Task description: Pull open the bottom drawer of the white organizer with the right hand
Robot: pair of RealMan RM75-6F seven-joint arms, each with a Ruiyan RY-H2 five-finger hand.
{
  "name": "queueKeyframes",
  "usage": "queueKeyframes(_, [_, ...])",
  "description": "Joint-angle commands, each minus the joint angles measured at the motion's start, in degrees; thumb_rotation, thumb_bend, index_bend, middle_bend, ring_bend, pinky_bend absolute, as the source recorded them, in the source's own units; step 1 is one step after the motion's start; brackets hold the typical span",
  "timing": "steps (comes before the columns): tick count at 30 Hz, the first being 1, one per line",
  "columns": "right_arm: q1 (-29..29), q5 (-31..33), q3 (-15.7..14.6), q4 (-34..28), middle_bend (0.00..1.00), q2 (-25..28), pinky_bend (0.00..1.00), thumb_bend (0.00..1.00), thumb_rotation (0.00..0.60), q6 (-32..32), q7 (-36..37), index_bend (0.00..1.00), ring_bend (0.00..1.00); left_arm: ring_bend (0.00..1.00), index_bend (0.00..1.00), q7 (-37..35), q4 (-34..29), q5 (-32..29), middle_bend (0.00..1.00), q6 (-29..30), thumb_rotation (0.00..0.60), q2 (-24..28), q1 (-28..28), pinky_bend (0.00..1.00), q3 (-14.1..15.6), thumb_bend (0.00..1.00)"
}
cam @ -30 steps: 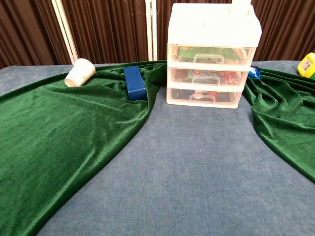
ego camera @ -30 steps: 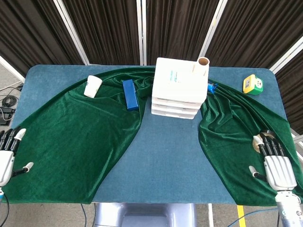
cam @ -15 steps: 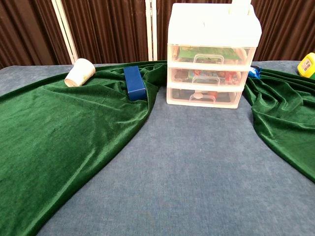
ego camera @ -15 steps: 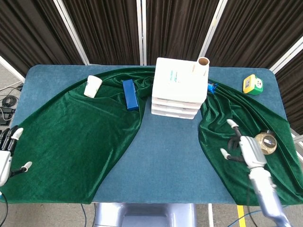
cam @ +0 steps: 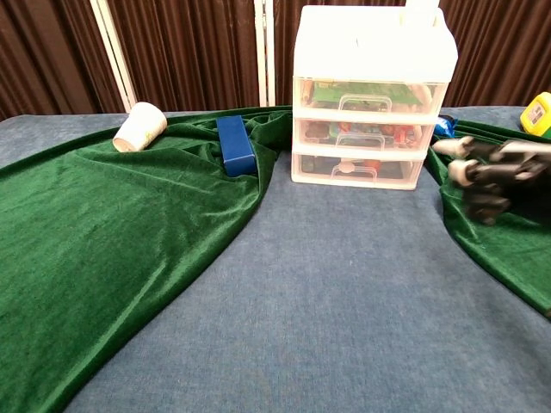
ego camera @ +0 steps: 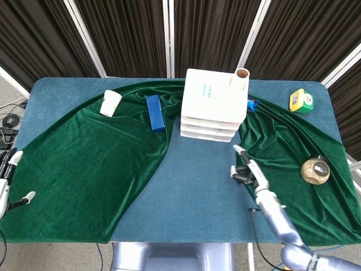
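Near left edge, our left hand (ego camera: 5, 180) hovers w/ fingers apart, holding nothing, over the green cloth (ego camera: 90, 164); our right hand (ego camera: 248, 172) hovers empty over the blue table (ego camera: 197, 186), fingers partly curled, near and just right of the white organizer (cam: 370, 95). The organizer stands mid-table, far side, its bottom drawer (cam: 357, 170) closed, w/ a cardboard tube (ego camera: 242, 76) on top. Farther left lie a blue box (ego camera: 154, 113) and a tipped paper cup (ego camera: 110, 103); far right, a yellow gadget (ego camera: 301, 100).

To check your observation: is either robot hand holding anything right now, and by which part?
Nothing is held. The right hand is short of the organizer; the left hand is empty.
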Motion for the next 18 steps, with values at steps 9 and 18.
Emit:
queueKeyframes(9, [3.03,1.95,1.68,8.50,0.92,-8.91,0.81,0.59,0.600,-5.42,5.33,0.06,0.93,0.00,0.00,-1.41,0.47,-0.90,0.00,-0.94,0.600,0.30,-0.27,0.00,-0.32,0.03])
queueKeyframes(18, [6.37,3.65,3.72,17.10,0.92,-15.37,0.81,0.59,0.600,-8.92,6.74,0.09,0.93,0.00,0.00,-2.82,1.28,-2.00,0.00,-1.89,0.600,0.30,-0.63,0.00,-0.81,0.03])
